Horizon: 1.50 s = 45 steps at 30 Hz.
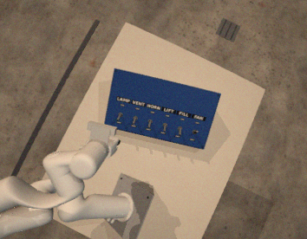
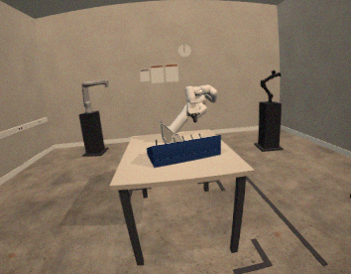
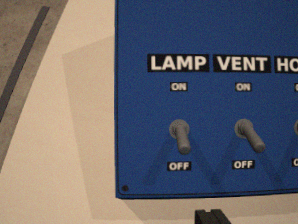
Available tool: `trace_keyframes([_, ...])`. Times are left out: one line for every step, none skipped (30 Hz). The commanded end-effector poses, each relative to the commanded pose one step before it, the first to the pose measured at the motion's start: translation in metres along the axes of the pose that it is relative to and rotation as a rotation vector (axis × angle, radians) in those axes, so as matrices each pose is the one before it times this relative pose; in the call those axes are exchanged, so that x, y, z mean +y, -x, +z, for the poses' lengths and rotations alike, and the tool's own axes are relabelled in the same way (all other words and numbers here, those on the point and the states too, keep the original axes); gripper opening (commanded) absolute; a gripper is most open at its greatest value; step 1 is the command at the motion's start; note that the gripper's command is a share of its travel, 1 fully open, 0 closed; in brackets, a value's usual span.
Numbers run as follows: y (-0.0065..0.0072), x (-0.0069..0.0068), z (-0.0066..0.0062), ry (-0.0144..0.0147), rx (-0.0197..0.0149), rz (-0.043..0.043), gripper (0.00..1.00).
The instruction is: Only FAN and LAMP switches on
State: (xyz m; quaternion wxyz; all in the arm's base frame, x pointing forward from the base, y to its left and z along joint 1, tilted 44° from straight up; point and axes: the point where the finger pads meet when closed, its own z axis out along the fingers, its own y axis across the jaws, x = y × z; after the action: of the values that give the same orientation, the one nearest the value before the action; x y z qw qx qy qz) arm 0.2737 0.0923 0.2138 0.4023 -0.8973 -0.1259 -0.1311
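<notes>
Grey walls and a concrete floor surround a beige table (image 1: pixel 237 173) that carries the blue console (image 1: pixel 167 93). Six toggles run along it: LAMP, VENT, HORN, LIFT, FILL, FAN. In the wrist view the LAMP switch (image 3: pixel 181 136) and VENT switch (image 3: pixel 250 135) both lean toward OFF. From above, the FAN switch (image 1: pixel 195 132) looks shorter than the others; its setting is too small to read. The gripper (image 1: pixel 116 141) hovers just off the console's near left corner, clenched and empty, touching nothing.
</notes>
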Motion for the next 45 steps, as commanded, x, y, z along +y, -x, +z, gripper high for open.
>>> trace_keyframes([-0.00107, 0.00002, 0.00926, 0.00145, 0.00173, -0.00135, 0.00])
trace_keyframes([0.00001, 0.00000, 0.00257, 0.00002, -0.00001, 0.00002, 0.00])
trace_keyframes([-0.00001, -0.00001, 0.00272, -0.00002, 0.00001, -0.00002, 0.00])
trace_keyframes([0.00000, -0.00001, 0.00287, 0.00000, 0.00000, 0.00001, 0.00])
trace_keyframes([0.00000, -0.00001, 0.00300, 0.00000, 0.00000, 0.00000, 0.00])
trace_keyframes([-0.00001, -0.00001, 0.00312, -0.00002, 0.00001, -0.00001, 0.00])
trace_keyframes([0.00001, -0.00001, 0.00323, 0.00002, -0.00001, 0.00001, 0.00])
trace_keyframes([-0.00001, -0.00001, 0.00333, 0.00000, 0.00000, 0.00000, 0.00])
trace_keyframes([0.00000, 0.00000, 0.00000, 0.00000, 0.00000, 0.00000, 0.00])
trace_keyframes([0.00000, 0.00000, 0.00000, 0.00000, 0.00000, 0.00000, 0.00])
trace_keyframes([-0.00001, -0.00001, 0.00341, -0.00002, 0.00001, -0.00001, 0.00])
trace_keyframes([0.00000, -0.00001, 0.00348, 0.00001, -0.00001, 0.00001, 0.00])
trace_keyframes([0.00001, 0.00000, 0.00354, 0.00002, -0.00001, 0.00001, 0.00])
trace_keyframes([-0.00002, -0.00001, 0.00358, -0.00003, 0.00002, -0.00002, 0.00])
trace_keyframes([-0.00001, -0.00001, 0.00362, -0.00001, 0.00000, 0.00000, 0.00])
trace_keyframes([0.00001, 0.00000, 0.00363, 0.00002, -0.00001, 0.00001, 0.00])
trace_keyframes([0.00000, -0.00001, 0.00362, 0.00001, 0.00000, 0.00000, 0.00])
trace_keyframes([-0.00002, -0.00001, 0.00360, -0.00003, 0.00002, -0.00002, 0.00])
trace_keyframes([0.00000, -0.00001, 0.00357, 0.00000, 0.00000, 0.00000, 0.00])
trace_keyframes([0.00001, 0.00000, 0.00352, 0.00003, -0.00002, 0.00002, 0.00])
trace_keyframes([-0.00001, -0.00001, 0.00346, -0.00002, 0.00001, -0.00001, 0.00])
trace_keyframes([-0.00001, -0.00001, 0.00338, -0.00002, 0.00001, -0.00001, 0.00])
trace_keyframes([0.00001, 0.00000, 0.00329, 0.00003, -0.00002, 0.00002, 0.00])
trace_keyframes([-0.00001, -0.00001, 0.00320, -0.00001, 0.00001, 0.00000, 0.00])
trace_keyframes([-0.00001, -0.00001, 0.00309, -0.00002, 0.00001, -0.00001, 0.00])
trace_keyframes([0.00000, 0.00000, 0.00000, 0.00000, 0.00000, 0.00000, 0.00])
trace_keyframes([0.00000, 0.00000, 0.00000, 0.00000, 0.00000, 0.00000, 0.00])
trace_keyframes([0.00002, 0.00000, 0.00296, 0.00006, -0.00003, 0.00003, 0.00])
trace_keyframes([-0.00002, -0.00001, 0.00283, -0.00006, 0.00003, -0.00003, 0.00])
trace_keyframes([0.00001, 0.00000, 0.00268, 0.00003, -0.00002, 0.00001, 0.00])
trace_keyframes([-0.00001, -0.00001, 0.00253, -0.00003, 0.00001, -0.00001, 0.00])
trace_keyframes([0.00001, 0.00000, 0.00235, 0.00002, -0.00001, 0.00001, 0.00])
trace_keyframes([-0.00001, -0.00001, 0.00216, -0.00003, 0.00002, -0.00001, 0.00])
trace_keyframes([0.00002, 0.00001, 0.00198, 0.00007, -0.00004, 0.00003, 0.00])
trace_keyframes([-0.00003, -0.00002, 0.00174, -0.00007, 0.00004, -0.00003, 0.00])
trace_keyframes([0.00000, 0.00000, 0.00156, 0.00000, 0.00000, 0.00000, 0.00])
trace_keyframes([0.00002, 0.00001, 0.00138, 0.00005, -0.00003, 0.00002, 0.00])
trace_keyframes([-0.00001, -0.00001, 0.00117, -0.00004, 0.00002, -0.00001, 0.00])
trace_keyframes([-0.00001, -0.00001, 0.00099, -0.00003, 0.00001, -0.00001, 0.00])
trace_keyframes([0.00000, 0.00000, 0.00082, 0.00000, 0.00000, 0.00000, 0.00])
trace_keyframes([0.00000, 0.00000, 0.00067, 0.00001, -0.00001, 0.00000, 0.00])
trace_keyframes([0.00001, 0.00000, 0.00052, 0.00002, -0.00001, 0.00001, 0.00])
trace_keyframes([0.00000, 0.00000, 0.00000, 0.00000, 0.00000, 0.00000, 0.00])
trace_keyframes([0.00000, 0.00000, 0.00000, 0.00000, 0.00000, 0.00000, 0.00])
trace_keyframes([0.00001, 0.00000, 0.00039, 0.00002, -0.00001, 0.00001, 0.00])
